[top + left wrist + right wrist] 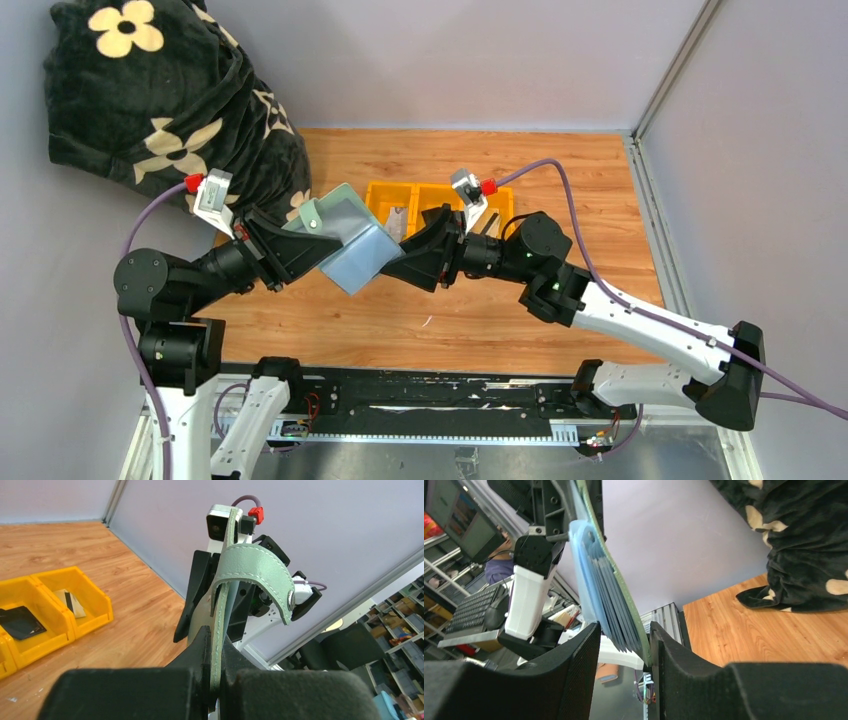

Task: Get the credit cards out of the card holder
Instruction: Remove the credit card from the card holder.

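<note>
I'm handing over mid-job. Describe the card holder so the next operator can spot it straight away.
Look above the middle of the wooden table, where the two arms meet. Held off the table between the left hand and the right hand is the card holder, a sage-green folding wallet opened to show light blue inner leaves. Unlike the yellow tray behind it, it is soft, flat and held aloft.

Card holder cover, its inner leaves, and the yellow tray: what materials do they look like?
Card holder cover: sage leather or faux leather, matte, going by the stitched edge and metal snap on the strap. Inner leaves: thin translucent blue plastic sleeves, slightly glossy, probably flexible. Yellow tray: rigid moulded plastic, smooth, with thick walls.
</note>
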### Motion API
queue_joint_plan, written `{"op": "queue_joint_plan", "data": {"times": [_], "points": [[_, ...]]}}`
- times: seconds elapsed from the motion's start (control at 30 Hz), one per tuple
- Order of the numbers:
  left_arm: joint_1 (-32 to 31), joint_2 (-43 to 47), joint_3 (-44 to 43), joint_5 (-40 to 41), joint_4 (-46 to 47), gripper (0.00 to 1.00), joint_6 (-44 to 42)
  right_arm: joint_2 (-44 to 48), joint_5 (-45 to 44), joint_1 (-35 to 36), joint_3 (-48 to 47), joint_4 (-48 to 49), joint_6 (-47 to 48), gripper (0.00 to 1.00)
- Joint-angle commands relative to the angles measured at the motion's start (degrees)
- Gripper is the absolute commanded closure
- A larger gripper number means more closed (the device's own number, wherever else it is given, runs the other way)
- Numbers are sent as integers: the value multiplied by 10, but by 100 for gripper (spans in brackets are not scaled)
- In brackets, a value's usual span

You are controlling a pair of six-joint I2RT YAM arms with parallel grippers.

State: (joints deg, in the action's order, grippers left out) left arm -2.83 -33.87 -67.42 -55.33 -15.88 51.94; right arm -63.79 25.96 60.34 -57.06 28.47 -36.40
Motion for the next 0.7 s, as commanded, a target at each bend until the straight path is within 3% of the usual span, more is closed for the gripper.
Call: {"op": "queue_joint_plan", "data": {"times": [0.0, 0.2, 0.5, 0.67], "points": [[-2, -3, -16, -15, 16, 100, 13, -2, -54, 2, -29, -12, 11, 54], [-3, -6, -23, -20, 17, 100, 18, -17, -55, 5, -62, -23, 40, 53], [-2, -5, 2, -28, 29, 100, 33, -63, -6, 17, -122, 31, 38, 38], [-2, -3, 4, -35, 29, 100, 35, -68, -7, 23, -126, 34, 44, 39]]}}
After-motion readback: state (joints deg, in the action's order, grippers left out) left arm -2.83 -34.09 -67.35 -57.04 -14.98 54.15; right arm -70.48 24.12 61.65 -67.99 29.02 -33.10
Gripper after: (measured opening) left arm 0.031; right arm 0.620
